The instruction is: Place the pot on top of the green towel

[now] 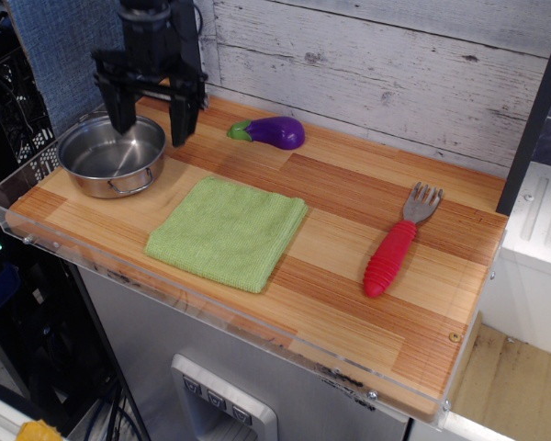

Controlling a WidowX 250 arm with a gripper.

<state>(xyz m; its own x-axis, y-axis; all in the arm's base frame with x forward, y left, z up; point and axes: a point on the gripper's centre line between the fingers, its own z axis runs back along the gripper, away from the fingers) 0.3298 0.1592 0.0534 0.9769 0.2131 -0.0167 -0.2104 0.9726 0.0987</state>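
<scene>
1. The gripper (151,121) has its two black fingers (180,115) spread wide apart, nothing between them. It hangs over the back-left part of the counter, one finger over the pot's inside, the other just past its right rim.
2. The pot (111,154) sits near the counter's left edge, toward the back-left corner, upright and empty, not on the cloth.
3. The green towel (228,231) lies flat just right of the pot and closer to the front edge, apart from it.
4. A purple eggplant (271,131) lies near the back edge.
5. A red-handled fork (398,242) lies well off toward the right edge of the wooden counter (349,303).
</scene>
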